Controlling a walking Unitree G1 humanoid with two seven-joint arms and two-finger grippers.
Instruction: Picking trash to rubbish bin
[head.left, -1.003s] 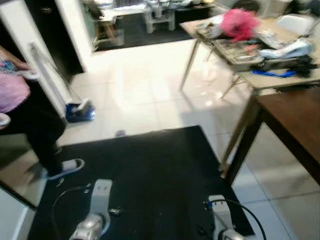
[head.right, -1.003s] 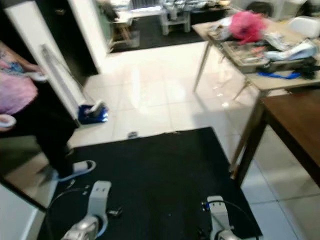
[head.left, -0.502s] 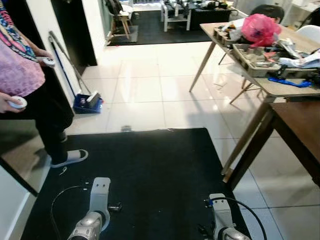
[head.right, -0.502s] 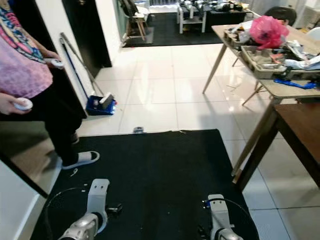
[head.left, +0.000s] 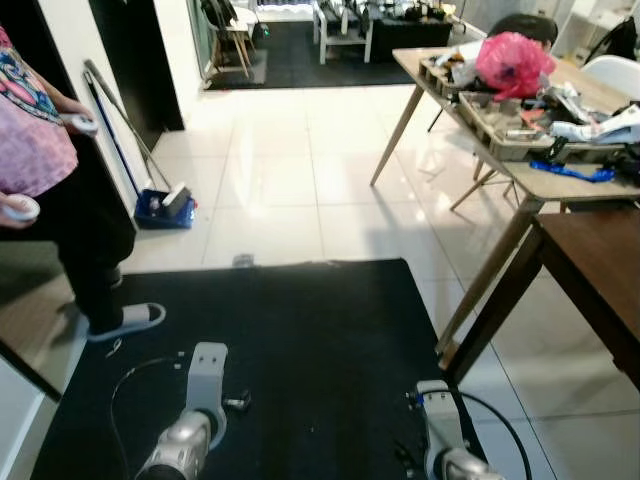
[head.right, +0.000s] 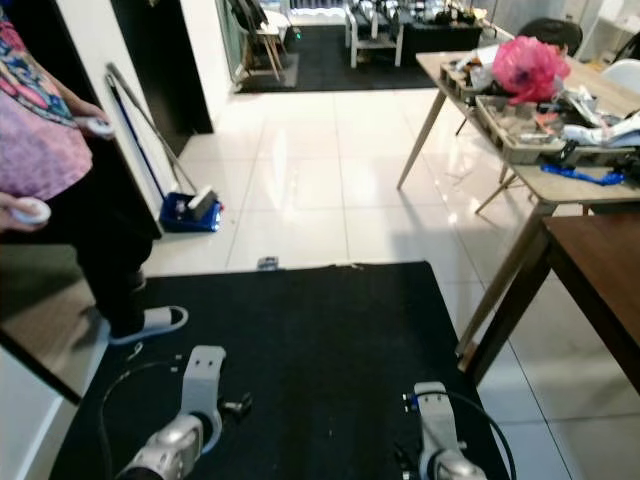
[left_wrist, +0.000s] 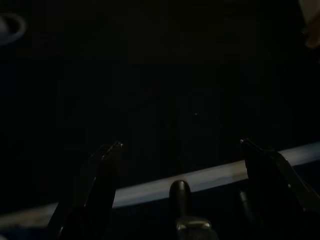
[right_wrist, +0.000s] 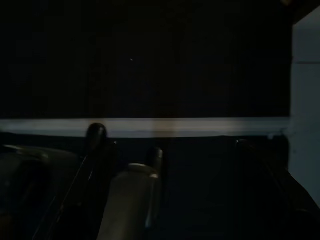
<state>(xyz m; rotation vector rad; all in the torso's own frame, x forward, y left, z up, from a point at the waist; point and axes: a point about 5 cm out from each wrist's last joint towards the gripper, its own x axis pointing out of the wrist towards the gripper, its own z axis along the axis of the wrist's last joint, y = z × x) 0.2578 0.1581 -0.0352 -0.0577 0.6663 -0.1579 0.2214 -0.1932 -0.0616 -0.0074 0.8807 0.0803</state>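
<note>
The robot stands on a black mat laid over a pale tiled floor, both silver arms hanging low at the near edge. The left arm and the right arm hang idle over the mat. In the left wrist view, the left hand has its two black fingers spread well apart with nothing between them, dark mat beneath. In the right wrist view, the right hand is very dark; I cannot tell how far it is open.

On the left stands a person in a pink top and dark trousers, holding a small white controller in each hand. Beyond them a blue dustpan sits on the floor by the wall with a long handle leaning against it. To the right, a light wooden tabletop carries clutter, among it a crumpled pink bag. Near right is a dark brown tabletop. A small dark scrap lies on the tiles just beyond the mat's far edge.
</note>
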